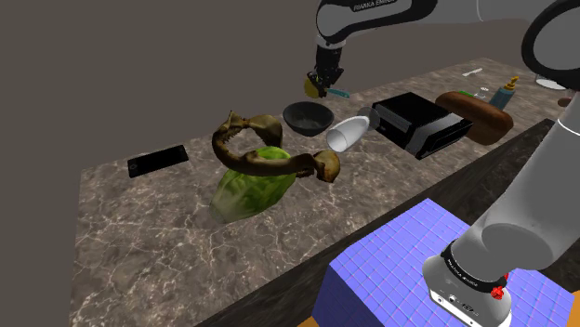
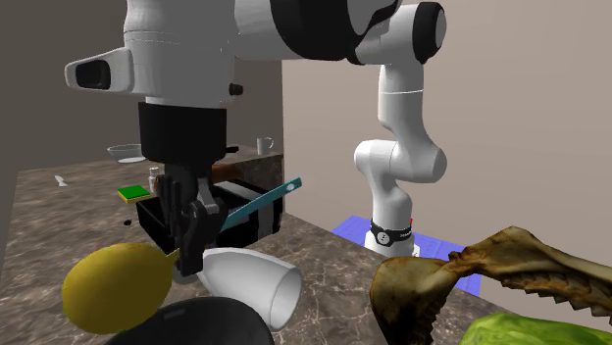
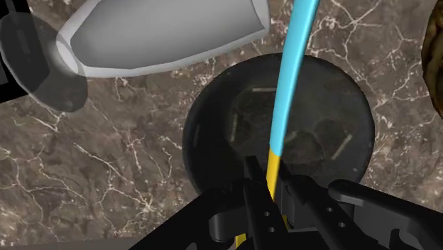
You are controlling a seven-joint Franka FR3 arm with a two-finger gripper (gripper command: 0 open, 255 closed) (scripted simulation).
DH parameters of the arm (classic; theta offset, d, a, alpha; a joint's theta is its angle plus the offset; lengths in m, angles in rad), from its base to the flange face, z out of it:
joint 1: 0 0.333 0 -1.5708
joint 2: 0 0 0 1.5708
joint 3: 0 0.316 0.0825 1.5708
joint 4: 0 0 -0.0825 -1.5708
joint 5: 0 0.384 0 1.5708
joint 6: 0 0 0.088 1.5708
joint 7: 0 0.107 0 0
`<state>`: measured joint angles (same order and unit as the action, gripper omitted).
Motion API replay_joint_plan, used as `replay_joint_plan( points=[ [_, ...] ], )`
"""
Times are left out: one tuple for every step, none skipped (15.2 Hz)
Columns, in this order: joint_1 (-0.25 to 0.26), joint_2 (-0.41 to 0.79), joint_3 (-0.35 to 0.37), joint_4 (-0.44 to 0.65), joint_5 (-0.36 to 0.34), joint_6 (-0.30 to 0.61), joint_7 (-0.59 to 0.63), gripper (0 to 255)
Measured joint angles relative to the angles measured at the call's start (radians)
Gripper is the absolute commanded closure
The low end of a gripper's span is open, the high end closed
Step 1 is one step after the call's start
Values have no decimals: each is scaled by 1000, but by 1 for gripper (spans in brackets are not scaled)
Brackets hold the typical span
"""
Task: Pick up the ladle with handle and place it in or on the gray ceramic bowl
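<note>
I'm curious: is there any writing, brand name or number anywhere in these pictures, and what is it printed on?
"FRANKA EMIKA": on the arm's white upper link, in the shoulder view.
Pale lettering on the dark ring at the arm's base: too small to read.
The ladle, the dark bowl and the black box show no readable text.
</note>
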<state>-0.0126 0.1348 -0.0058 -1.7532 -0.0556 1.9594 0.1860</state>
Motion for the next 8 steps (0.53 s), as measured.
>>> replay_joint_plan(
  points=[
    [4, 51, 3, 65, 0, -14, 5, 255],
    [9, 89, 6, 119, -1, -32, 14, 255],
    [13, 127, 8, 176, -2, -50, 18, 255],
    [18, 158, 11, 217, -3, -61, 26, 255],
    [18, 172, 11, 235, -3, -65, 26, 255],
    [20, 184, 12, 242, -3, -60, 29, 255],
    [19, 188, 11, 238, -3, -52, 28, 255],
    [20, 194, 12, 233, -4, -41, 30, 255]
  ],
)
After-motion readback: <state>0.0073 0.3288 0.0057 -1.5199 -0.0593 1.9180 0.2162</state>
